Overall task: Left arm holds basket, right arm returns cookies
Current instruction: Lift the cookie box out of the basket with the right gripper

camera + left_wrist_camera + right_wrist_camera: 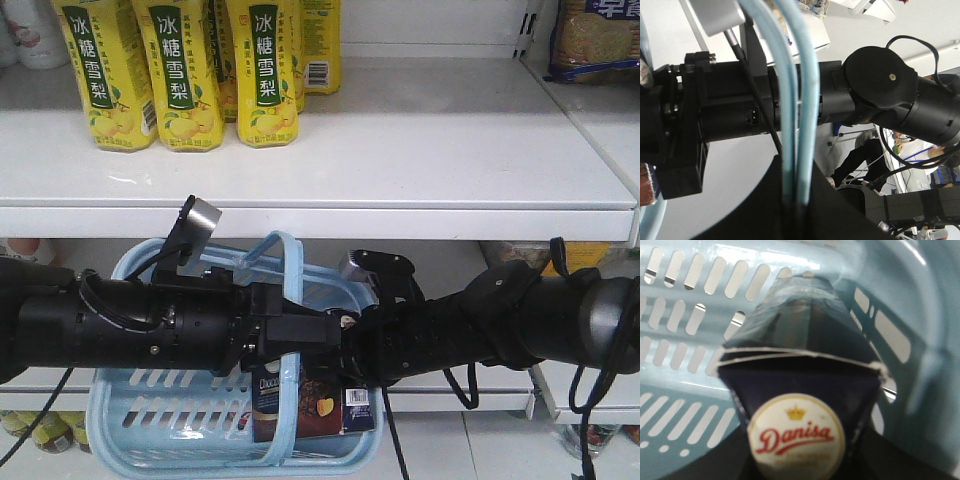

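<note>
The light blue basket hangs in front of the shelves. My left arm comes in from the left, and its gripper is shut on the two looped handles, which run up from between its jaws. The dark navy cookies carton stands upright inside the basket. My right arm crosses in from the right, with its gripper down at the carton's top, mostly hidden. In the right wrist view the carton, with its round red-white logo, sits between the dark jaws, against the slotted basket wall.
A white shelf runs above the basket, its front edge just over both arms. Yellow drink bottles stand at its back left. Biscuit packets sit at the top right. More shelving lies below and to the right.
</note>
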{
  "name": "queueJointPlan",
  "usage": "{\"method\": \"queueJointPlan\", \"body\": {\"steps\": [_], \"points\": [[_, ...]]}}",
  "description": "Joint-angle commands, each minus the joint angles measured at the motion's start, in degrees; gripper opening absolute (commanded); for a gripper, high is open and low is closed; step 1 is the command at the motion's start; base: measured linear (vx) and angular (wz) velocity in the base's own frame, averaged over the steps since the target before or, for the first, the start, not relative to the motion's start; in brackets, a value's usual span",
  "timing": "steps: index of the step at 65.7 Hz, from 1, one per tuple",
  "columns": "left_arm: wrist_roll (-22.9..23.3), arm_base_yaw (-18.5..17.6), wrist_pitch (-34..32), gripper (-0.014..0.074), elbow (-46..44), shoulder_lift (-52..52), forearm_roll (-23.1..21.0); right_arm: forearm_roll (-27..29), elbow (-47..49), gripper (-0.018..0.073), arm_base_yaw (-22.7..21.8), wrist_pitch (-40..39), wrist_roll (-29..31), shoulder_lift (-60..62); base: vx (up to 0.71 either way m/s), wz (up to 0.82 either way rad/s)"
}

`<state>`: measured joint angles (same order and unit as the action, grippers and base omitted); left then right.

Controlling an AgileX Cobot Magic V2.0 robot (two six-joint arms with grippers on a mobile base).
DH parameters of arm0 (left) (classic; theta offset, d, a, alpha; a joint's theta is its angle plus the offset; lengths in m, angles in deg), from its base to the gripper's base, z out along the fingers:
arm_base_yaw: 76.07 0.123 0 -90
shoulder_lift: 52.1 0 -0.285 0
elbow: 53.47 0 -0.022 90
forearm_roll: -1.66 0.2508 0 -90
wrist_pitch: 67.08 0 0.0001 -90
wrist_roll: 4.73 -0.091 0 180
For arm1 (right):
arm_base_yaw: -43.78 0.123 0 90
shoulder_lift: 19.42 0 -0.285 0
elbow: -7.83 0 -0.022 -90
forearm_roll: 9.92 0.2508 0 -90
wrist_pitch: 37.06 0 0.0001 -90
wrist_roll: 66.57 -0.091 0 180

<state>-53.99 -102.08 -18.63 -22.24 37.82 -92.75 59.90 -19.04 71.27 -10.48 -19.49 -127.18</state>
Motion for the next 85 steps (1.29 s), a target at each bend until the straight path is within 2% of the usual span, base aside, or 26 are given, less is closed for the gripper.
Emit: {"method": "queueJointPlan", "body": {"steps": [1, 17, 26, 52, 74, 85], "points": [[-1.0, -0.4, 4.6, -0.0003, -2.3, -2.4, -7.6, 0.8, 1.2, 0.0095, -0.1, -0.8, 0.4, 1.9, 0.00, 0.00], [-1.0, -0.4, 4.6, -0.0003, -2.3, -2.4, -7.6, 0.0, 1.1, 0.0081, -0.2, -0.4, -0.4, 5.2, 0.00, 0.00], [-1.0, -0.4, 4.6, -0.0003, -2.3, -2.4, -7.6, -2.1, 0.9, 0.0085, -0.2, -1.0, -2.7, 8.6, 0.00, 0.00], [-1.0, -0.4, 4.6, -0.0003, -2.3, -2.4, -7.6, -16.0, 0.9, 0.0091, -0.2, 0.4, -15.5, 17.1, 0.00, 0.00], [-1.0, -0.4, 4.6, -0.0003, -2.3, -2.4, -7.6, -24.7, 0.9, 0.0099, -0.2, 1.7, -23.5, 23.7, 0.00, 0.00], [-1.0, -0.4, 4.6, -0.0003, -2.3, -2.4, -7.6, -31.9, 0.9, 0.0100, -0.2, 2.9, -29.4, 27.3, 0.00, 0.00]]}}
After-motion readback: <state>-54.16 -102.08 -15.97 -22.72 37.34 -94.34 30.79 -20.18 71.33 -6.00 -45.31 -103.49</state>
